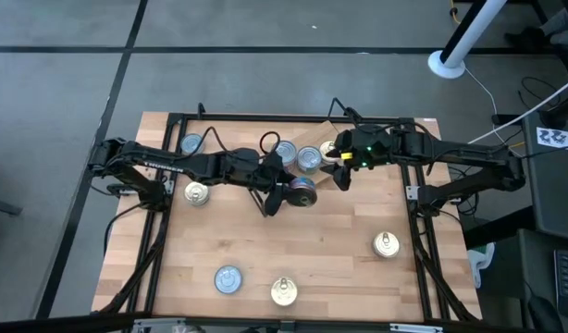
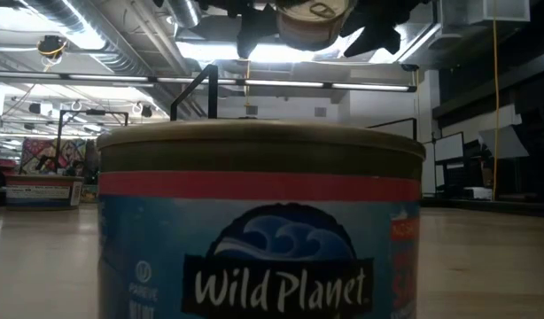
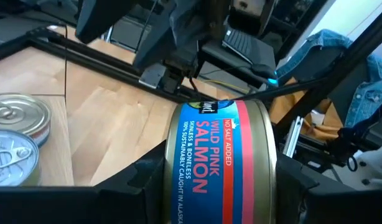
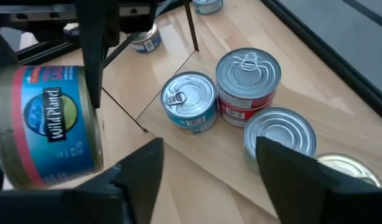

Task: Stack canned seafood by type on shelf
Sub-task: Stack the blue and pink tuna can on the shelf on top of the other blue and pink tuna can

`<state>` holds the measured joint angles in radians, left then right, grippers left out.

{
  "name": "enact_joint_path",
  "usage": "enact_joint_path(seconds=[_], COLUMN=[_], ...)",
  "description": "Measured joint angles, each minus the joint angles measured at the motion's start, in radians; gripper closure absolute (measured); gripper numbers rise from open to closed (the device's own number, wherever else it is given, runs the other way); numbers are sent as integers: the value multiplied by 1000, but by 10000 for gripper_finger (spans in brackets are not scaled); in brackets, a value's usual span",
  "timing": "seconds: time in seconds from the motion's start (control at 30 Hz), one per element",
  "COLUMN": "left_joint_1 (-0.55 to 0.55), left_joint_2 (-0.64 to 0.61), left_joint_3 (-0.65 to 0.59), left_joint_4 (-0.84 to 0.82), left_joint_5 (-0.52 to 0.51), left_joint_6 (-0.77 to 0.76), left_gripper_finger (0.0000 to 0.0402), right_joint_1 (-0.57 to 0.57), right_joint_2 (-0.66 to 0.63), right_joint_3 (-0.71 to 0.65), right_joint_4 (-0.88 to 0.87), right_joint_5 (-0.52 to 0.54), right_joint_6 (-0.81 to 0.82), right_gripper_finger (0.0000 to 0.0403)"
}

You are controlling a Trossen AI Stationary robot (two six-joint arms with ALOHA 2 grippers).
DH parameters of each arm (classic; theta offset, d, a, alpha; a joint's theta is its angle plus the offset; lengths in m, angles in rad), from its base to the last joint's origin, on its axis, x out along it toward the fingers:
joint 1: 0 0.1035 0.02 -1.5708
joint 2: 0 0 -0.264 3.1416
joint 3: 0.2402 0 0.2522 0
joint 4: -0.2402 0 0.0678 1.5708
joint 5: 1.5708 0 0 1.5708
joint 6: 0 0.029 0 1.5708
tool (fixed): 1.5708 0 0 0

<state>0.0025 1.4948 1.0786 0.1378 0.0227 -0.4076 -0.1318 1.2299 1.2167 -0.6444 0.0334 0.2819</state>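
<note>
My left gripper (image 1: 289, 192) is shut on a blue-labelled salmon tin (image 3: 222, 162) and hangs above the table's middle. The low view shows this tin (image 2: 312, 22) high up. My right gripper (image 4: 209, 168) is open and touches nothing. It hovers over the shelf (image 4: 197, 143), a light plank at the table's far side. On the plank stand a blue tin (image 4: 190, 99), a red-labelled tin (image 4: 248, 81) and a silver-topped tin (image 4: 279, 134), all on their bases. The held tin (image 4: 48, 124) hangs just beside the plank. My left gripper pinches the salmon tin between its two fingers (image 3: 138, 177), which sit beside the tin's gold rims (image 3: 173, 155). The tin is lifted clear of the table and lies on its side in the hold, with its label wall turned toward the wrist camera.
Loose tins stand on the table: a gold one (image 1: 198, 193) at the left, a blue one (image 1: 228, 278) and a gold one (image 1: 283, 292) near the front edge, and a gold one (image 1: 387, 244) at the right. Another tin (image 1: 191, 143) stands far left. A Wild Planet tin (image 2: 259, 221) fills the low view.
</note>
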Motion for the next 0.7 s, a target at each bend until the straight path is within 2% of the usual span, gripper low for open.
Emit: enact_joint_path(seconds=[0.17,0.3,0.47,0.7], left_joint_1=[0,0,0,-15], left_joint_2=[0,0,0,0], left_joint_3=[0,0,0,0], left_joint_4=[1,1,10,19], left_joint_5=[0,0,0,-1], left_joint_6=[0,0,21,24], left_gripper_finger=[209,203,213,206], right_joint_1=[0,0,0,0], right_joint_2=[-6,-15,-15,-14], right_joint_3=[0,0,0,0], right_joint_4=[10,31,91,123], right_joint_5=[-32,-172,-349,-367], right_joint_6=[31,30,28,28], right_gripper_finger=[107,93,96,97])
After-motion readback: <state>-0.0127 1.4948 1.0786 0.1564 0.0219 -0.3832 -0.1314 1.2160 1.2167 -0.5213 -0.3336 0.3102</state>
